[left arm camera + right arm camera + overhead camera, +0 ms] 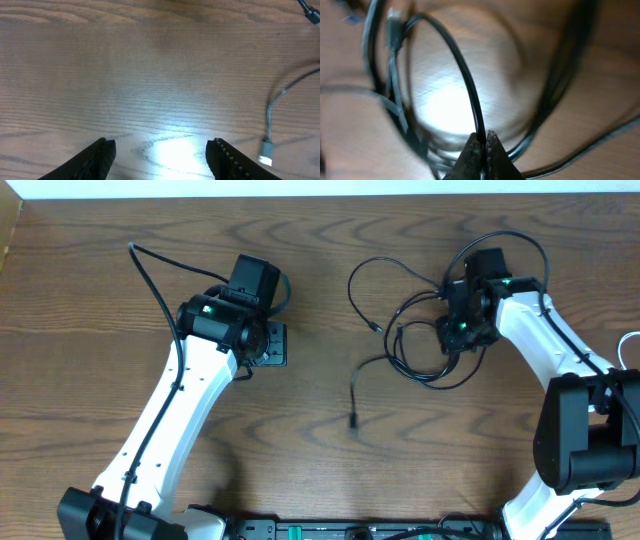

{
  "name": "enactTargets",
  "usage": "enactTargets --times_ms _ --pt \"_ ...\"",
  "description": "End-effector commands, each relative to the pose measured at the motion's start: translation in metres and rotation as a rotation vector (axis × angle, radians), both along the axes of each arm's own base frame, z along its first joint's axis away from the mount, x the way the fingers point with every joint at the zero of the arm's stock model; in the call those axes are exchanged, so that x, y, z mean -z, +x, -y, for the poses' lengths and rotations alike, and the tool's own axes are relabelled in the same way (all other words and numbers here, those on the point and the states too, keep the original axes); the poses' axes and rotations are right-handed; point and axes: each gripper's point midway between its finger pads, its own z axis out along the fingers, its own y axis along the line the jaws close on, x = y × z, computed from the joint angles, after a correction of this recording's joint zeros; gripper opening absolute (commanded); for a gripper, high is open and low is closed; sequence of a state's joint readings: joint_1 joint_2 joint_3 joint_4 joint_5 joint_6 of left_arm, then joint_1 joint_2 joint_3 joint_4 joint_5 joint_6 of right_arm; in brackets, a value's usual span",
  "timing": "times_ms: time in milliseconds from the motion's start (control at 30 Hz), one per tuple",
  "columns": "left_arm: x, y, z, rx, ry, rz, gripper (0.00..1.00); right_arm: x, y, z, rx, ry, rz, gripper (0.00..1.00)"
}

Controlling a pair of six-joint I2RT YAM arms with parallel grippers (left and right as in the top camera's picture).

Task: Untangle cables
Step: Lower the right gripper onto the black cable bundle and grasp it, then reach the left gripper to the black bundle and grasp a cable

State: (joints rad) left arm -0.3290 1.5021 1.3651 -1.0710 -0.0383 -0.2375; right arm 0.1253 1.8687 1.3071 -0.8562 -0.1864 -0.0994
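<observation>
The right pincer [483, 145] is clamped on one black strand of the cables [405, 345]; draw it slowly away from the rest while the left pincer [161, 152] gapes idle

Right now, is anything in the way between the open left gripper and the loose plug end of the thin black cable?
No, nothing visible does. Only bare brown wooden table lies between the left gripper and the thin black cable's silver-tipped plug end, lying free on the wood.
</observation>
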Motion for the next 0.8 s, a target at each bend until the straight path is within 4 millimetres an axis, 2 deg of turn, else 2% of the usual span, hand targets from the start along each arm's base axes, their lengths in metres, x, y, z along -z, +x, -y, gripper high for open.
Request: enactTargets --times_ms 0,133,200,300,333,400,467,533,667,767 --pt "0.003 -0.002 -0.002 -0.016 -0.004 -0.012 0.63 -0.044 -0.001 -0.039 -0.084 0.206 0.038 0.01" --pt "0.003 -0.002 -0.002 -0.016 -0.004 -0.013 0.63 -0.104 0.012 -0.050 -0.103 0.274 0.122 0.01" --pt "0.003 -0.002 -0.002 -0.016 -0.003 -0.014 0.63 -0.147 0.023 -0.050 -0.092 0.285 0.206 0.01" --pt "0.003 -0.002 -0.002 -0.016 -0.004 -0.013 0.63 -0.201 0.034 -0.048 -0.074 0.303 0.339 0.01" --pt "0.003 -0.002 -0.002 -0.016 -0.004 -0.013 0.63 -0.228 0.038 -0.044 -0.060 0.302 0.412 0.01" --pt "0.003 -0.002 -0.002 -0.016 -0.004 -0.013 0.63 -0.254 0.041 -0.039 -0.021 0.290 0.483 0.01" --pt "0.003 -0.002 -0.002 -0.016 -0.004 -0.012 0.63 -0.274 0.039 -0.035 0.010 0.292 0.532 0.01" --pt "0.002 -0.001 -0.001 -0.016 -0.005 -0.009 0.63 -0.285 0.035 -0.037 0.005 0.310 0.557 0.01" --pt "0.002 -0.001 -0.001 -0.016 -0.006 -0.006 0.63 -0.295 0.030 -0.044 0.004 0.366 0.561 0.01" --pt "0.002 -0.001 -0.001 -0.016 -0.006 -0.006 0.63 -0.301 0.022 -0.062 -0.067 0.470 0.541 0.01"
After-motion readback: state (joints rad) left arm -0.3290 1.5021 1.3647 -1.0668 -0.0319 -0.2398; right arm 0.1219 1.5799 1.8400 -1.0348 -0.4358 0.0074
